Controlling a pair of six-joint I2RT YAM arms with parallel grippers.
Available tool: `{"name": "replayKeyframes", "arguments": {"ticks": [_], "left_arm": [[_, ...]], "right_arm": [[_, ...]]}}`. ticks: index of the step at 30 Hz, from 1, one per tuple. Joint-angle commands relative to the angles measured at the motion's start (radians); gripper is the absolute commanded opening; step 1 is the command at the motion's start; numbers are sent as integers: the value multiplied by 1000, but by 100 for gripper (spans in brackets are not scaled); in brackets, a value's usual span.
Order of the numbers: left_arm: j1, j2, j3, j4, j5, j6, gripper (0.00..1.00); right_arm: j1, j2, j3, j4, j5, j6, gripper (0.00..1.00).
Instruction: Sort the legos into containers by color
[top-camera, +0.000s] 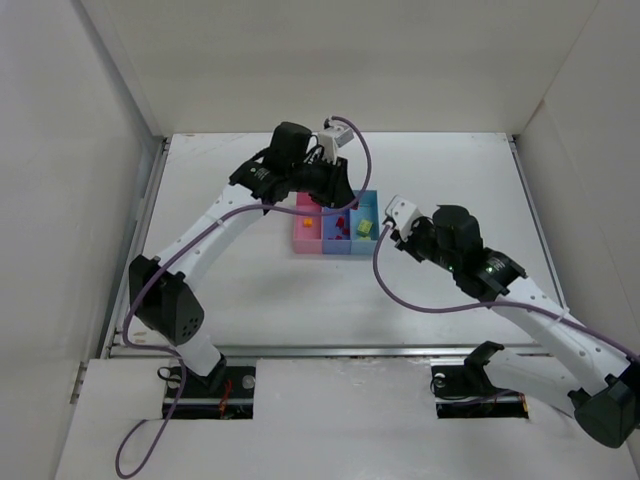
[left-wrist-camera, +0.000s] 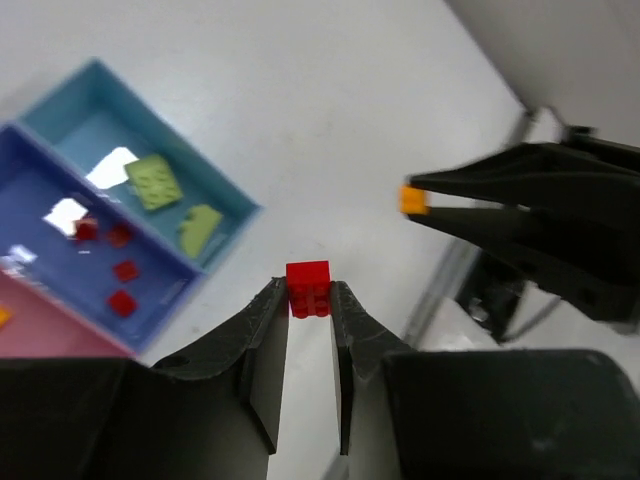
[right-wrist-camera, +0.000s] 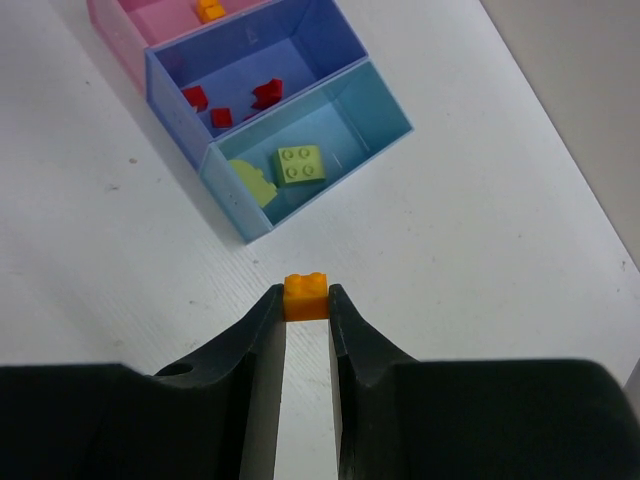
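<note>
**Two bricks in hand, the rest already binned**

The sort looks nearly finished. The pink bin (right-wrist-camera: 120, 40) holds one orange piece (right-wrist-camera: 210, 10). The blue bin (right-wrist-camera: 175, 100) holds several red bricks (right-wrist-camera: 268, 92). The light-blue bin (right-wrist-camera: 232, 205) holds two green bricks (right-wrist-camera: 300, 163).

What remains is in the jaws. The left gripper (left-wrist-camera: 308, 298) is pinched narrow on a red brick (left-wrist-camera: 308, 286), held over the back of the bins, where the blue and light-blue ones meet. The right gripper (right-wrist-camera: 306, 302) is clamped on an orange brick (right-wrist-camera: 305, 294), also in the air, near the front of the light-blue bin.

Going by the colours already placed, the red one likely belongs in the blue bin and the orange one in the pink. The top view shows no loose bricks outside the bins.

The table (top-camera: 450, 190) is flat, matte white. Plain white walls (top-camera: 60, 150) close it in on the left, right and far sides.
</note>
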Motion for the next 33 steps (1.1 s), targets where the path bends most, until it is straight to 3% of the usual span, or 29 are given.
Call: {"name": "replayKeyframes", "arguments": {"ticks": [1,2,7,14,18,21,23,27,33], "left_arm": [[-4,42,-5,-1,-272,172,0],[-4,55,-20,28,-334,172,0],[6,113,-106,144,-371,172,0],[6,190,-106,163,-455,172,1],[6,199,-132,212,-440,172,12],[6,210,-123,209,-406,172,27],[6,233,-109,191,-396,172,43],[6,242,-98,169,-396,172,61],[18,176,-85,151,-396,153,64]], "right_arm": [[-1,-44,21,40,-2,30,3],[-1,-59,21,41,-2,30,3],[-1,-71,32,41,-21,39,3],[-1,-91,41,21,-21,39,3],[-1,-91,32,21,-30,39,3],[-1,-91,32,12,-30,39,3],[-1,-91,41,11,-30,39,3],[-1,-91,50,2,-30,39,3],[-1,-78,71,2,-65,39,3]]}}
